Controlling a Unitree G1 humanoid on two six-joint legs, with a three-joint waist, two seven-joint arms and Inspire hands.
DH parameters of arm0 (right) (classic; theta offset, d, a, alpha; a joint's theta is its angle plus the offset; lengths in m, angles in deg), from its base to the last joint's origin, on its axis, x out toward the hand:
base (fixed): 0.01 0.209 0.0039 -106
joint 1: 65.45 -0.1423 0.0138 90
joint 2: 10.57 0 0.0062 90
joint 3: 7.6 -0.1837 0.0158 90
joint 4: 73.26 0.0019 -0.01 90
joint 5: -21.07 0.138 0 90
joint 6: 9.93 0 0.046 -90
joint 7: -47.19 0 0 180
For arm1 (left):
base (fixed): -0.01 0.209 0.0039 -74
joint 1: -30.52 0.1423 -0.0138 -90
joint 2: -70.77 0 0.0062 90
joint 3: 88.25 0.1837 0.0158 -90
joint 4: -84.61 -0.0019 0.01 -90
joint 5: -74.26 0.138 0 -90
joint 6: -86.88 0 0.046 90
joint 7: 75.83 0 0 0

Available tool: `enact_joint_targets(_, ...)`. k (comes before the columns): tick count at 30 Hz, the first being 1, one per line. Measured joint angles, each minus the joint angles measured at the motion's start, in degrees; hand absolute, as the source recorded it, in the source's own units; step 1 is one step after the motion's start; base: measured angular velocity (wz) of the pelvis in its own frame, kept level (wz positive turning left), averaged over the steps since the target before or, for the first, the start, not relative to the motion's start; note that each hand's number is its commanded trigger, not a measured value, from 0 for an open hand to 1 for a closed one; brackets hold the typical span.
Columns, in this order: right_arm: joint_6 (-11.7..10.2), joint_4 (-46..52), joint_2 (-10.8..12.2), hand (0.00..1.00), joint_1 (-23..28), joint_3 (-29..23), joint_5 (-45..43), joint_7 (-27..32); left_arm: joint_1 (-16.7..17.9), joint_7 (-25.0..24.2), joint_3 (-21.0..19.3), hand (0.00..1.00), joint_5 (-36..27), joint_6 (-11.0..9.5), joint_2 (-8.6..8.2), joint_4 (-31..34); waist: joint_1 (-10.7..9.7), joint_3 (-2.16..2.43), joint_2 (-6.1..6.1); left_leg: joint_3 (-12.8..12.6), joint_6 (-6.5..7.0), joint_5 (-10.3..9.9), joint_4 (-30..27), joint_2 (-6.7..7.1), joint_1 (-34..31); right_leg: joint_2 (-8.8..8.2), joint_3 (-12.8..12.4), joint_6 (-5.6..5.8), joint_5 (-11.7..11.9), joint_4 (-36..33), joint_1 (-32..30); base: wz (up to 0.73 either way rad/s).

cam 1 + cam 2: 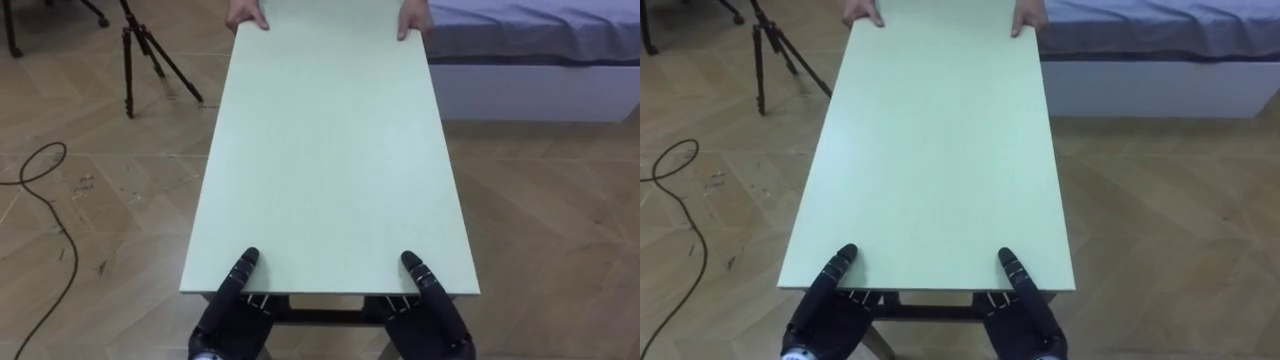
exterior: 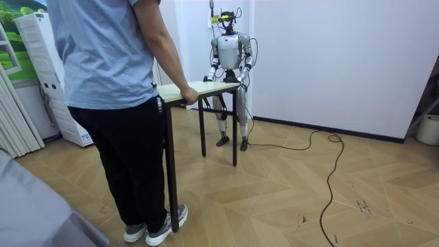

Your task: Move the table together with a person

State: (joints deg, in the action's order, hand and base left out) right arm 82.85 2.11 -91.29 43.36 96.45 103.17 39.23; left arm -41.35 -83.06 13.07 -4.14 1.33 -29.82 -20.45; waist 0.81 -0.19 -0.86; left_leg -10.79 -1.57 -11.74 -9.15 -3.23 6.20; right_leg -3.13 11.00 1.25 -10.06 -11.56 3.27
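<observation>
- Table (image 1: 330,150) runs lengthwise between the robot and a person (image 2: 110,82), over a herringbone wood floor (image 1: 540,210); its pale green surface is bare.
- Left hand (image 1: 232,305) and right hand (image 1: 432,310) sit at the near corners, a thumb of each lying on top. Whether the fingers are clenched beneath, I cannot tell.
- The person's hands (image 1: 247,18) hold the far edge.
- A bed (image 1: 530,30) lies past the far right corner and a tripod (image 1: 135,50) stands to the far left.
- In the room view the robot stands close to a white wall (image 2: 329,55).
</observation>
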Motion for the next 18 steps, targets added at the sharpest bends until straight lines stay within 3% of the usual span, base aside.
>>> enact_joint_targets(10,-0.4,0.3,-0.1,1.00,-0.1,-0.1,-0.4,-0.5,0.5,-0.2,0.1,1.00,0.2,-0.2,-0.32,1.0,0.3,-0.11,-0.02,0.1,0.00,0.0,-0.2,0.00,-0.5,-0.03,0.2,0.00,0.0,0.0,-0.3,0.00)
enact_joint_targets(12,-0.4,1.0,-0.2,1.00,-0.1,-0.1,-0.4,-0.5,0.6,-0.2,0.0,1.00,0.2,-0.3,-0.29,1.6,0.3,-0.47,-0.03,0.2,0.00,0.0,-0.2,0.00,-0.5,-0.03,0.2,0.00,0.0,0.0,-0.3,0.00)
enact_joint_targets(18,-0.4,2.1,-0.3,1.00,-0.2,-0.1,-0.3,-0.3,0.5,-0.2,0.1,1.00,0.2,-0.8,-0.38,2.2,0.4,-0.74,0.03,0.2,0.00,0.0,-0.2,0.00,-0.7,-0.03,0.4,0.00,0.0,0.1,-0.4,0.00)
